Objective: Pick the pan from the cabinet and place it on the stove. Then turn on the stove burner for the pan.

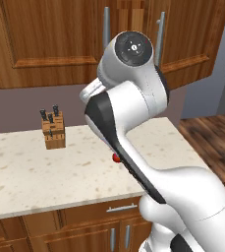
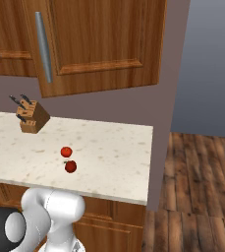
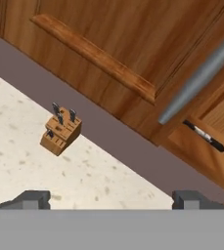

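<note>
The reddish-brown wall cabinet (image 1: 45, 39) hangs above the counter, with grey bar handles (image 1: 106, 27) on its two doors. From the right base camera, its right door (image 2: 104, 44) stands ajar. In the hand view, a thin black pan handle (image 3: 204, 136) with a pale band pokes out in the gap past the door's bar handle (image 3: 201, 78). The pan's round body is hidden. My gripper (image 3: 111, 200) is open with nothing between its fingertips (image 3: 33, 197), and it sits below and short of the cabinet. The stove is out of view.
A wooden knife block (image 1: 53, 129) stands on the speckled counter (image 1: 30, 172) near the back wall. Two red fruits (image 2: 66, 151) (image 2: 70, 167) lie mid-counter. The counter ends at the right (image 2: 148, 162), with wood floor (image 2: 197, 187) beyond. Drawer cabinets (image 1: 84, 231) sit below.
</note>
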### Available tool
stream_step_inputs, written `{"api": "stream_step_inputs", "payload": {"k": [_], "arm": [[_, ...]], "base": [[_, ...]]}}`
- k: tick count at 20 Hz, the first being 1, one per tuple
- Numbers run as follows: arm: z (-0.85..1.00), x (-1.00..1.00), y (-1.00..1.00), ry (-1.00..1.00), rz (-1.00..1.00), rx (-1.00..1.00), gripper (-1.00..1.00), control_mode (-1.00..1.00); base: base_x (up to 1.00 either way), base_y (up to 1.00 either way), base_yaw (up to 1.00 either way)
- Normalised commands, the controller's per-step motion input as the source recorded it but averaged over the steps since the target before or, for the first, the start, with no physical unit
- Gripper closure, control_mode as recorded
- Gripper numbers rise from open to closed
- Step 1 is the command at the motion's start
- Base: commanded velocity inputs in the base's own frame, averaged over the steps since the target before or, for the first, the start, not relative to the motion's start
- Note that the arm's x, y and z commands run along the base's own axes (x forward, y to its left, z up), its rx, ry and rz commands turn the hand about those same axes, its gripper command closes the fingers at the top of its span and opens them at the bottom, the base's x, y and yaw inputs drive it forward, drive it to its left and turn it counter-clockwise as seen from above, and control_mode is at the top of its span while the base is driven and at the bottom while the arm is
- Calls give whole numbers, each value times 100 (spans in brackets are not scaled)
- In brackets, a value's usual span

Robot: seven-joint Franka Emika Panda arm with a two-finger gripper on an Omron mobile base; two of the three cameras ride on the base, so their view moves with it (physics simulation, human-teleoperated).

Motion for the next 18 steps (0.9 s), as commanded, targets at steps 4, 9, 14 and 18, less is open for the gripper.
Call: {"api": "stream_step_inputs", "payload": {"k": [4,9,14,18], "arm": [[-15,60,-4,-2,4,-7,-100,-100],[-28,14,-6,-2,4,-9,-100,-100],[-21,25,-7,0,0,-9,-100,-100],[-4,34,-5,0,0,-14,-100,-100]], "base": [[0,0,0],[0,0,0],[0,0,0],[0,0,0]]}}
